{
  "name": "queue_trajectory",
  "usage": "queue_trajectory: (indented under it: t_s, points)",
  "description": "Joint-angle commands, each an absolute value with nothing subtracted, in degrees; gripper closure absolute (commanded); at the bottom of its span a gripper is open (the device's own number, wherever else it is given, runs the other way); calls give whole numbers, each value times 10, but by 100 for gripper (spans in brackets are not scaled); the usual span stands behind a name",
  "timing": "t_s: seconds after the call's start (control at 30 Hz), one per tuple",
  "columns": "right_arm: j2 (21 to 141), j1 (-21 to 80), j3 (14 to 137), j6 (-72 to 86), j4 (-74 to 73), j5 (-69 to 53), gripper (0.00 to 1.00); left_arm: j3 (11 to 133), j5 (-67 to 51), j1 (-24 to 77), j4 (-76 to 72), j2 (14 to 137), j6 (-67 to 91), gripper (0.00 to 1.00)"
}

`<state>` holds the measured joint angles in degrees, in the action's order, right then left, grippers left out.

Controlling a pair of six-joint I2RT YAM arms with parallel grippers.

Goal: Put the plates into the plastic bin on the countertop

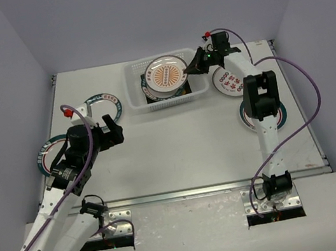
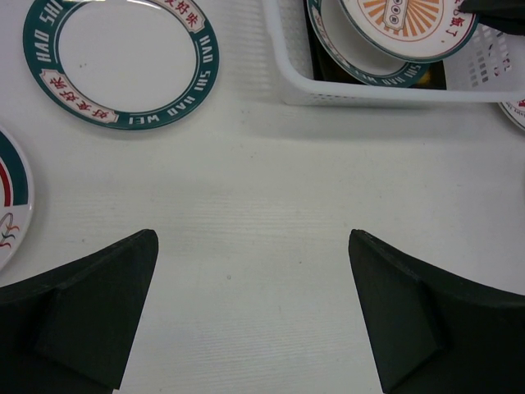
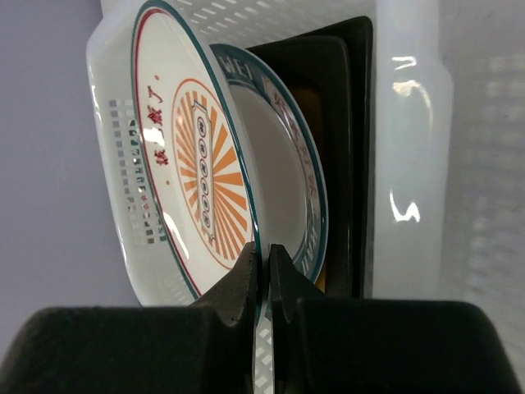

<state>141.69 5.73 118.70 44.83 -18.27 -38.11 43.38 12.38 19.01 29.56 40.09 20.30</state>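
- The sunburst plate (image 1: 166, 74) with its orange centre hangs over the plastic bin (image 1: 133, 91), tilted, and the right gripper (image 1: 189, 69) is pinched on its right edge.
- The right wrist view shows the grip itself: both fingers are clamped on the thin rim, one on each face.
- That view also looks into the bin. A teal-rimmed plate (image 3: 299, 189) lies under the held one, and a dark square dish (image 3: 353, 123) lies below that.
- The left gripper (image 1: 112, 129) hovers over bare countertop (image 1: 184, 142) left of the bin. Its wrist view shows the jaws spread wide with nothing between them.
- A lettered teal plate (image 1: 103, 104) and a striped plate (image 1: 53, 154) lie near that arm.
- Only the overhead view shows the right side fully. A red-motif plate (image 1: 228, 80) sits just beside the bin, and another plate (image 1: 284, 112) is partly hidden under the right arm.
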Motion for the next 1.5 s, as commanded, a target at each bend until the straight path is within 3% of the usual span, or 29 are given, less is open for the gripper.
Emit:
queue_trajectory:
  t_s: [0.0,0.13,0.23,0.3,0.33,0.67,0.87,1.0,1.13,1.23,1.33,1.47]
  points:
    - [1411,72,1240,398,-219,-406,92,436,115,185,267,400,194,0]
    - [1394,73,1234,359,-251,-373,73,436,113,185,267,400,193,0]
    - [1381,79,1240,334,-273,-352,52,435,112,185,266,399,193,0]
    - [1369,94,1260,289,-320,-286,13,435,112,185,267,399,193,0]
    - [1364,101,1264,278,-329,-251,1,435,112,185,268,399,192,0]
    - [1211,144,1167,218,-367,-22,1,436,111,185,272,400,193,0]
    - [1206,145,1249,195,-487,-31,1,449,72,185,275,437,203,0]
    - [1018,146,1043,223,-417,-9,1,408,-92,191,165,468,305,0]
    - [795,144,813,270,-362,-3,1,369,-138,253,37,538,396,0]
    - [632,144,650,315,-344,-9,1,400,-48,387,-99,671,465,0]
    - [475,144,562,354,-355,10,1,468,-67,436,-199,848,509,0]
    - [367,144,503,397,-393,21,1,640,-82,472,-222,1079,544,0]
